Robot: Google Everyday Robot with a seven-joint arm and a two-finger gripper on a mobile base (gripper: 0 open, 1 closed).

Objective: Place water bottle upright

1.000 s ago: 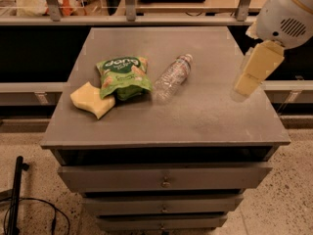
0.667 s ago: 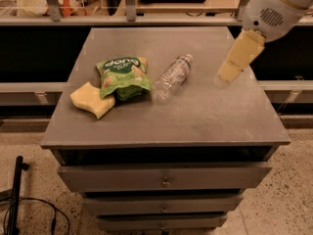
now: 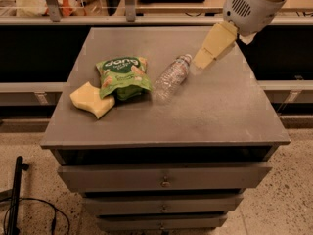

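Note:
The water bottle is clear, ribbed plastic with a white cap and lies on its side near the middle of the grey cabinet top, cap pointing to the back right. My gripper hangs from the white arm at the upper right, its cream-coloured fingers pointing down-left. Its tip is just to the right of the bottle's cap, above the surface and apart from the bottle.
A green snack bag lies left of the bottle. A yellow sponge lies at the bag's front left. The cabinet has drawers below its front edge. A shelf rail runs behind the cabinet.
My gripper has moved left and toward the back, from the cabinet's right side to a spot next to the bottle's cap. The bottle, bag and sponge have not moved.

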